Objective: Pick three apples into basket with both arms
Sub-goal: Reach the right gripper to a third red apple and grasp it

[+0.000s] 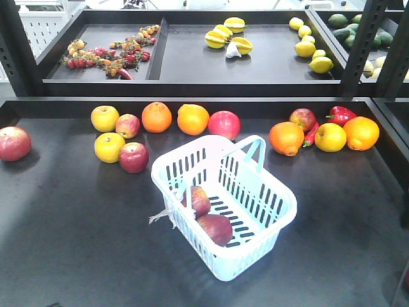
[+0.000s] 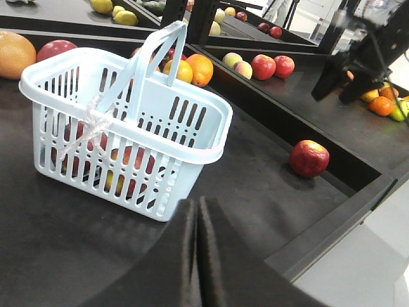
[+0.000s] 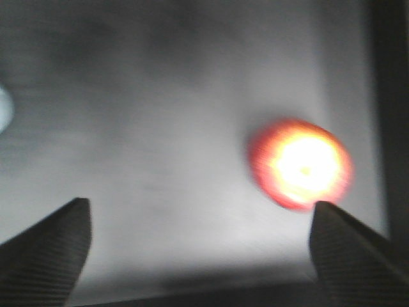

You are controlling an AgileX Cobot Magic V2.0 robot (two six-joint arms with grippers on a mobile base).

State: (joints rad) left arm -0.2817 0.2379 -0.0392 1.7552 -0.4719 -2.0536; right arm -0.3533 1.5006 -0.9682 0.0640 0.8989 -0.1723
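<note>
The pale aqua basket point(image 1: 255, 251) stands mid-table with two red apples point(image 1: 199, 199) point(image 1: 216, 228) inside. In the left wrist view the basket point(image 2: 183, 176) is close ahead, the apples showing through its slots. My left gripper point(image 2: 197, 203) is shut and empty, low in front of the basket's near corner. A lone red apple point(image 2: 309, 158) lies near the table's right edge. My right arm point(image 2: 358, 61) hangs above it. In the blurred right wrist view my right gripper point(image 3: 199, 204) is open, the apple point(image 3: 300, 163) just beyond its right finger point(image 3: 348, 246).
More fruit lines the back of the table: red apples point(image 1: 133, 157) point(image 1: 224, 124) point(image 1: 303, 119), yellow apples point(image 1: 105, 118), oranges point(image 1: 156, 117) point(image 1: 286, 138) and a red pepper point(image 1: 340, 115). One red apple point(image 1: 13, 143) lies far left. A raised shelf point(image 1: 192, 86) holds more produce.
</note>
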